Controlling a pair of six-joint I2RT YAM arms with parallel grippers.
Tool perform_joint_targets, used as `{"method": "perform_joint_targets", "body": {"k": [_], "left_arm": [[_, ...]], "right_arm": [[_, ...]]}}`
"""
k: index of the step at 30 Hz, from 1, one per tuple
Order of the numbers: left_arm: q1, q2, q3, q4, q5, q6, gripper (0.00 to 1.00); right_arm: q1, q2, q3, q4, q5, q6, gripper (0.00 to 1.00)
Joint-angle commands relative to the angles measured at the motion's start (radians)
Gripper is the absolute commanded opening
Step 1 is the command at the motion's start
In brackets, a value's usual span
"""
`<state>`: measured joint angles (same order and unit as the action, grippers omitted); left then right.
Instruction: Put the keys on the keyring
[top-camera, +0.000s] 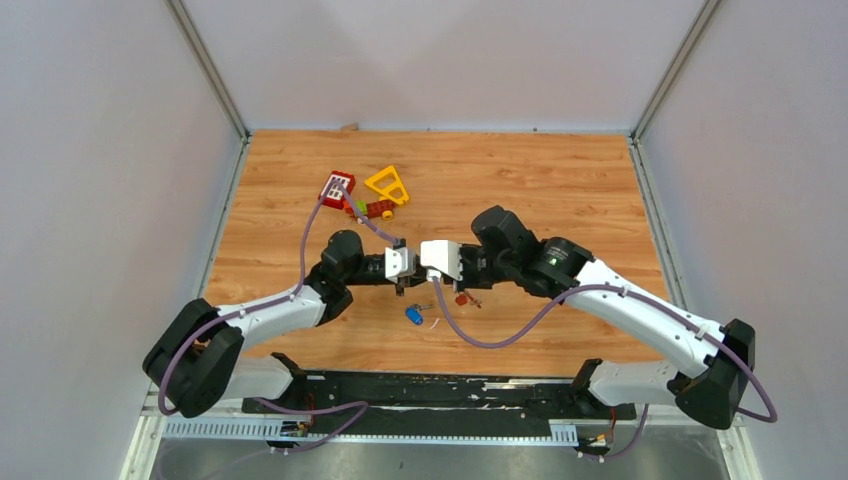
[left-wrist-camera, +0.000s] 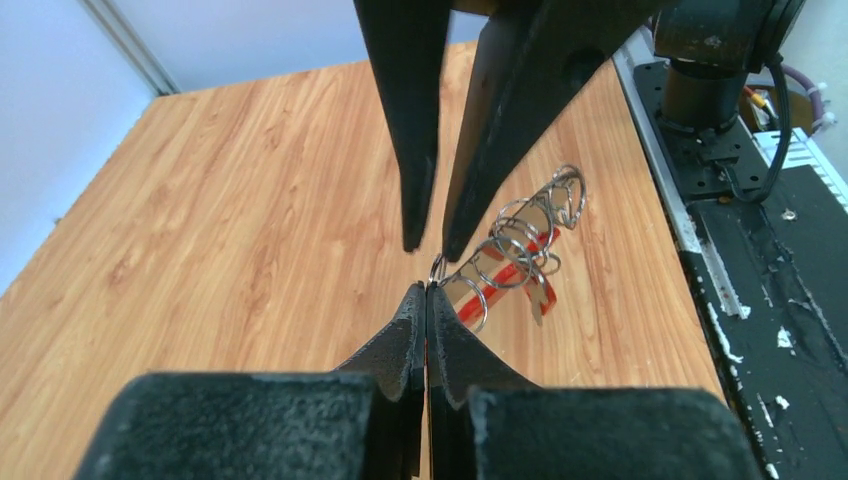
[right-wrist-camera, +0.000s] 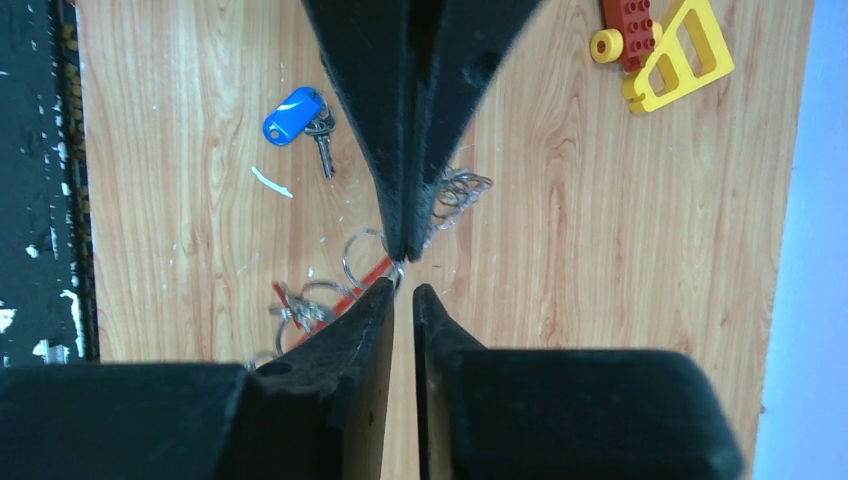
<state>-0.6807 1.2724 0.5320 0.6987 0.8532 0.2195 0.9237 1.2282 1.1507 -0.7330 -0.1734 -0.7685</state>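
Note:
The keyring (left-wrist-camera: 515, 245) is a chain of silver rings with a red piece. It trails off to one side of my left gripper (left-wrist-camera: 427, 288), which is shut on a small ring at the chain's end. My right gripper (right-wrist-camera: 402, 290) faces it tip to tip, its jaws a narrow gap apart with nothing between them. From above, the left gripper (top-camera: 405, 270) and right gripper (top-camera: 436, 272) meet over the table's middle, with the keyring (top-camera: 462, 298) just below them. A blue-headed key (right-wrist-camera: 293, 117) lies loose on the wood, also visible from above (top-camera: 413, 315). No red key can be made out.
A red block with white buttons (top-camera: 337, 187), a yellow triangular frame (top-camera: 387, 183) and a row of small blocks (top-camera: 370, 208) lie at the back left. A white scrap (right-wrist-camera: 270, 182) lies near the blue key. The black base rail (top-camera: 440, 390) runs along the near edge.

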Motion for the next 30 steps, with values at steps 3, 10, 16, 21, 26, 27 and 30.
{"method": "perform_joint_targets", "body": {"k": [3, 10, 16, 21, 26, 27, 30], "left_arm": [[-0.003, -0.006, -0.078, 0.329, -0.015, -0.161, 0.00], [-0.001, 0.051, -0.161, 0.651, -0.003, -0.300, 0.00], [-0.001, 0.070, -0.167, 0.679, -0.003, -0.325, 0.00], [0.025, -0.027, -0.167, 0.409, -0.041, -0.107, 0.00], [0.106, -0.134, -0.001, -0.235, -0.151, 0.120, 0.04], [0.109, -0.136, 0.061, -0.419, -0.177, 0.203, 0.07], [0.111, -0.133, 0.178, -0.829, -0.256, 0.408, 0.20]], "right_arm": [[-0.100, -0.101, -0.049, 0.117, -0.199, 0.101, 0.26], [-0.211, -0.210, -0.159, 0.204, -0.394, 0.151, 0.35], [-0.215, -0.232, -0.238, 0.279, -0.425, 0.167, 0.34], [-0.218, -0.214, -0.255, 0.280, -0.409, 0.169, 0.38], [-0.217, -0.145, -0.231, 0.252, -0.399, 0.154, 0.54], [-0.217, -0.112, -0.219, 0.238, -0.408, 0.148, 0.55], [-0.211, -0.032, -0.189, 0.221, -0.427, 0.157, 0.60]]}}
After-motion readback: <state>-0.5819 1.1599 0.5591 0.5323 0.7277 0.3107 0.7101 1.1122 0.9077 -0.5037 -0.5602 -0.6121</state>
